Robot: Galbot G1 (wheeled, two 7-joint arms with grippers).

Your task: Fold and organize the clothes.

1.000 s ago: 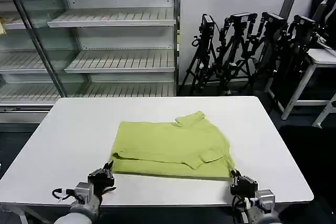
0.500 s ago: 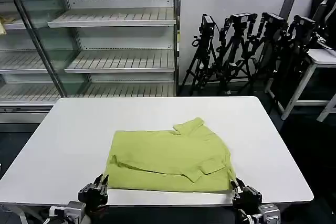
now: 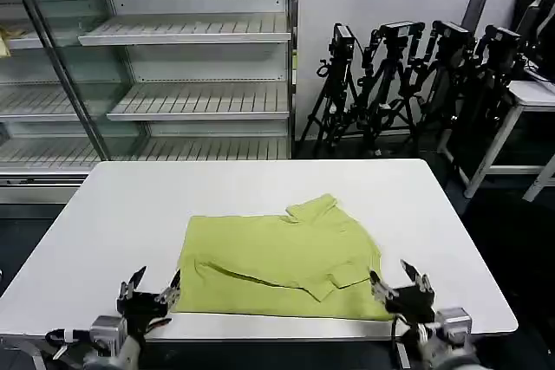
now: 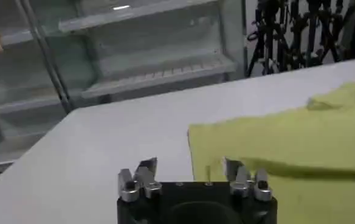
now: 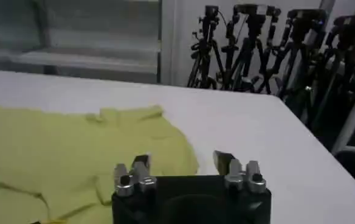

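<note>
shirt (image 3: 282, 257) folded, flat on white table (image 3: 121, 214), near front edge | left gripper (image 3: 153, 288) at its front-left corner, jaws open, empty | right gripper (image 3: 401, 283) at front-right corner, jaws open, empty | shelving rack (image 3: 173, 67) and tripods (image 3: 408, 84) behind table

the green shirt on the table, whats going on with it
The lime shirt lies partly folded on the white table, collar toward the right. Neither gripper holds it: the left gripper is open at its near left corner and the right gripper is open at its near right corner, both at the table's front edge.
</note>
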